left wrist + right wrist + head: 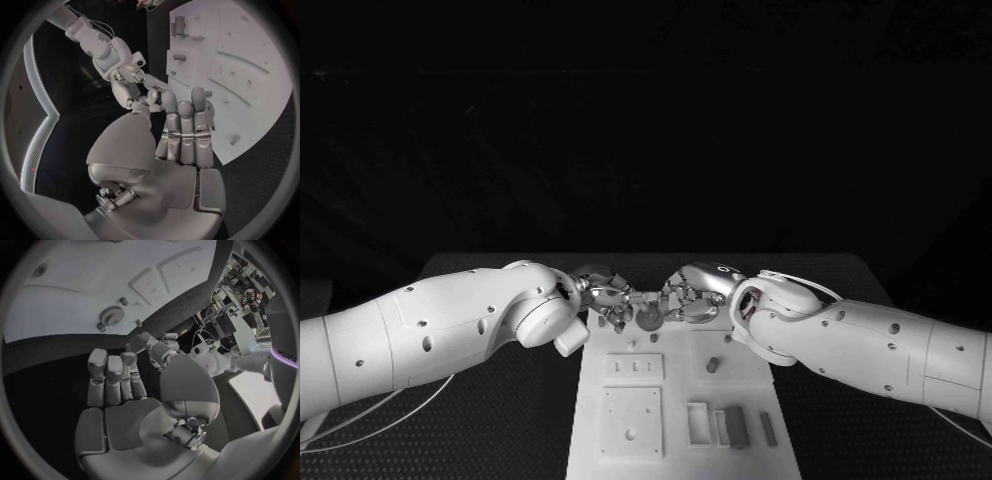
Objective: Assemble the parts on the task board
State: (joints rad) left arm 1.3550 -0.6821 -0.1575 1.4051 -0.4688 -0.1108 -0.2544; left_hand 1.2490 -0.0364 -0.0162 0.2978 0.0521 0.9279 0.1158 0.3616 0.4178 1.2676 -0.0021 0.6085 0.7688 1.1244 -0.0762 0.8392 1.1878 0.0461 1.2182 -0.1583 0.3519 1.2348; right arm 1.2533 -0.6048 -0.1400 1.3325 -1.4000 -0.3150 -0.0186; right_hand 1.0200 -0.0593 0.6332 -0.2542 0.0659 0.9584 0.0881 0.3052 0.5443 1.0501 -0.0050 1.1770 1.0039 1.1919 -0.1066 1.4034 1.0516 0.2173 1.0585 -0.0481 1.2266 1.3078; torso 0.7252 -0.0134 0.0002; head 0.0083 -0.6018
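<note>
Parts wait on the white task board point(678, 420) mid-table. Both hands hover at its far edge, fingertips almost meeting: left hand point(606, 295) and right hand point(692, 292), fingers bent, holding a small part between them. Judgement: keep hold of the piece, approach slowly. A small gear point(112, 316) lies near that edge; grey blocks point(734, 425) sit nearer.

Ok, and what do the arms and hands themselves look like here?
Both arms are white, rounded shells dotted with small dark holes. The left arm has thin pale cables looping beneath it; the right arm has a cable looped at its wrist. The left hand and right hand are shiny silver, with segmented fingers.
</note>
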